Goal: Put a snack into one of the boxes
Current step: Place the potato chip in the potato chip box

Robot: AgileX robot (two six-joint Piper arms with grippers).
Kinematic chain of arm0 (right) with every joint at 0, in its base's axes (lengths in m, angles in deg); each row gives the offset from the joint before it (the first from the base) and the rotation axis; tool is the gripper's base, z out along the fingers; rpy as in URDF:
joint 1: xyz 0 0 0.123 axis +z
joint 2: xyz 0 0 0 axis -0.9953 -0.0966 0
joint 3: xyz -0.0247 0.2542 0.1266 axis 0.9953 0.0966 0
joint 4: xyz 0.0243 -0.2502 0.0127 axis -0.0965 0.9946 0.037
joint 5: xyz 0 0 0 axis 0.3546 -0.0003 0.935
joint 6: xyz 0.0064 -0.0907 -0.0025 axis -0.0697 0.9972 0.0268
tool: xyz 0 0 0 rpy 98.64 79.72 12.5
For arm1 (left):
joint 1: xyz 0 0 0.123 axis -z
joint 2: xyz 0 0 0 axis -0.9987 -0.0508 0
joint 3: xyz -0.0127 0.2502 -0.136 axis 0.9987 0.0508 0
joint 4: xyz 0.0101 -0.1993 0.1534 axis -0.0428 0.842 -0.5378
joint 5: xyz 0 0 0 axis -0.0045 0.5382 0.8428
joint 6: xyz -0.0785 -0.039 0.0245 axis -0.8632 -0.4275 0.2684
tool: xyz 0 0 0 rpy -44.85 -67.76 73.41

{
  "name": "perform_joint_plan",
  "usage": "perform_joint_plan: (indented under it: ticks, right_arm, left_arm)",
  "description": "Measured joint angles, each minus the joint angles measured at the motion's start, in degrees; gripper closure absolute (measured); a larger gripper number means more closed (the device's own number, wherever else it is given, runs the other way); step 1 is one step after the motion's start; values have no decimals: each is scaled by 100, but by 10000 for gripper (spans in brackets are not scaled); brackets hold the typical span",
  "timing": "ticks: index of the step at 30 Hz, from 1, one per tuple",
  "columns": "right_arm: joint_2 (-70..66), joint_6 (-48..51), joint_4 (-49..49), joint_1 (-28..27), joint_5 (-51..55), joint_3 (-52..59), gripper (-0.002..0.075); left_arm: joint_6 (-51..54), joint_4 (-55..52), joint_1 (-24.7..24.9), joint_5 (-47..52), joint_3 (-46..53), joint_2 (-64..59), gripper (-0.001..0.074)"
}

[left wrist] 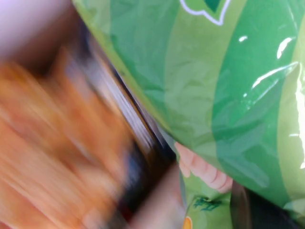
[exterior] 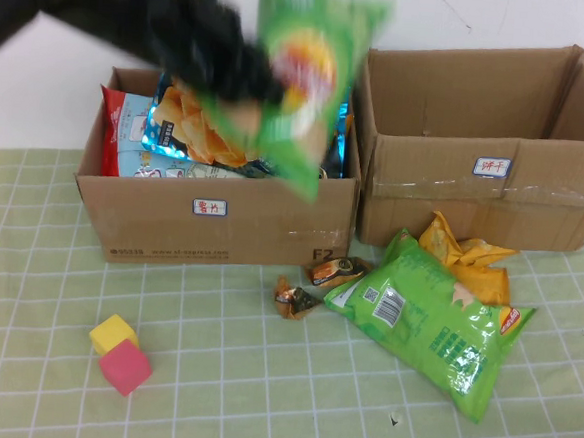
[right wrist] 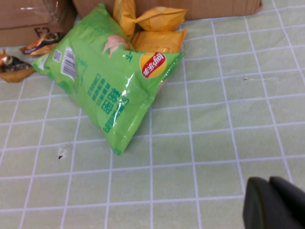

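Note:
My left gripper is a dark blur above the left cardboard box. It is shut on a green chip bag, which hangs tilted over the box's right half. The same bag fills the left wrist view, with the box's orange snack bags blurred beneath. The left box holds several snack bags. The right box stands beside it. My right gripper is shut and empty, low over the checked cloth; it does not show in the high view.
A second green chip bag lies in front of the right box, with yellow packets behind it. Two small wrappers lie near the left box. A yellow cube and a red cube sit front left.

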Motion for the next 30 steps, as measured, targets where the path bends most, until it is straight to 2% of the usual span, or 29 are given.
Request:
perform_joint_plan:
  ticks: [5,9,18,20,22,23,27,28,30]
  right_arm:
    - [0,0,0,0,0,0,728]
    - [0,0,-3,0,0,0,728]
    - [0,0,-14,0,0,0,728]
    - [0,10,-14,0,0,0,728]
    - [0,10,-14,0,0,0,728]
    - [0,10,-14,0,0,0,728]
    - [0,10,-14,0,0,0,728]
    - [0,10,-14,0,0,0,728]
    - [0,10,-14,0,0,0,728]
  left_arm:
    - [-342,-166,0,-1906,-397,20,686]
    - [-819,-218,-96,-2941,-417,-335,687]
    - [-2784,41,-391,-3222,-417,-1533,690]
    - [-3088,103,-402,-3107,-417,-1714,668]
    - [-3186,227,-402,-2969,-417,-1822,592]
    - [-3186,288,-402,-2866,-417,-1851,524]
    - [-3166,549,-439,-2532,-417,-1862,179]
    - [-3162,577,-453,-2486,-417,-1849,132]
    - [-3162,598,-503,-2351,-417,-1785,84]
